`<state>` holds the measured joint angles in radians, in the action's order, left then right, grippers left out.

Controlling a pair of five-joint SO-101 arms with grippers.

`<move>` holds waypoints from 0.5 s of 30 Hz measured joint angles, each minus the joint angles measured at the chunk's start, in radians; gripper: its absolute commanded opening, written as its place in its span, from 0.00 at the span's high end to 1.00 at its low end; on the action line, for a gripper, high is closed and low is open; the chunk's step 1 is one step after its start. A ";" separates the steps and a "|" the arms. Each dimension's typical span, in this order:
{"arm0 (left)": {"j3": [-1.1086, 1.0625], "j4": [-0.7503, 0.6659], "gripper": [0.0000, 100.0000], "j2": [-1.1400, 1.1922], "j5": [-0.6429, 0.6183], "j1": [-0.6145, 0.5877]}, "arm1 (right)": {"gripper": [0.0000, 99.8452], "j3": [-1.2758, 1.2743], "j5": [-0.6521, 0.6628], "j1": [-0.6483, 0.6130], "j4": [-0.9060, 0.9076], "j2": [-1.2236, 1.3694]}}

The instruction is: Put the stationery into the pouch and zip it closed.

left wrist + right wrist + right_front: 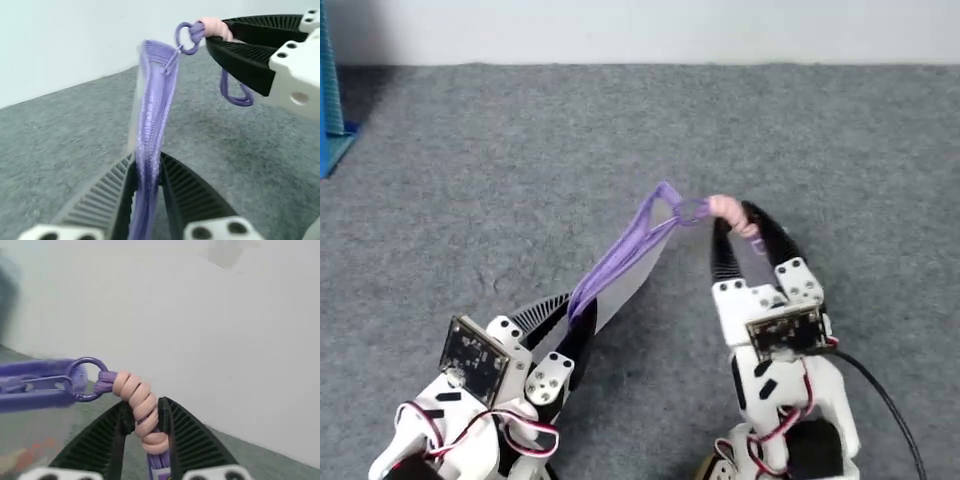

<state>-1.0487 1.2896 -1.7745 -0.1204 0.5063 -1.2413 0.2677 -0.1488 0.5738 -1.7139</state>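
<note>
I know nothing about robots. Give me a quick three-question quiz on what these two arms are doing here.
1. True or false: the pouch lies flat on the table.
2. The right end effector grips: A) the pink coiled pull; B) a pen; C) nothing.
3. Fill in: the left end effector clamps the pouch's ____ zipper edge.
Key: 1 false; 2 A; 3 purple.

Counter (470, 180): grey, felt-like covering, running back to the wall.
Wall (640, 30): plain white, along the counter's far edge.
Blue object (330, 90): upright at the far left, cut off by the frame.
</note>
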 measured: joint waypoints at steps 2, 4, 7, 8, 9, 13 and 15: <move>0.000 0.008 0.99 0.000 0.000 -0.005 | 0.99 -0.031 0.000 0.044 -0.023 0.000; 0.000 0.009 0.99 0.000 0.000 -0.005 | 0.99 -0.048 0.002 0.087 -0.031 -0.002; 0.000 0.011 0.99 0.000 0.000 -0.005 | 0.99 -0.049 0.002 0.140 -0.032 -0.009; 0.000 0.011 0.99 0.000 0.000 -0.005 | 0.99 -0.049 0.002 0.155 -0.032 -0.012; 0.000 0.011 0.99 0.000 0.000 -0.005 | 0.99 -0.049 0.002 0.169 -0.032 -0.012; 0.000 0.011 0.99 0.000 0.000 -0.005 | 0.99 -0.054 0.025 0.192 -0.032 -0.018; 0.000 0.011 0.99 0.000 0.000 -0.005 | 0.99 -0.061 0.043 0.192 -0.031 -0.020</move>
<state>-1.0487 1.3004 -1.7745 -0.1204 0.5017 -1.3027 0.3107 0.0430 0.5432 -1.7338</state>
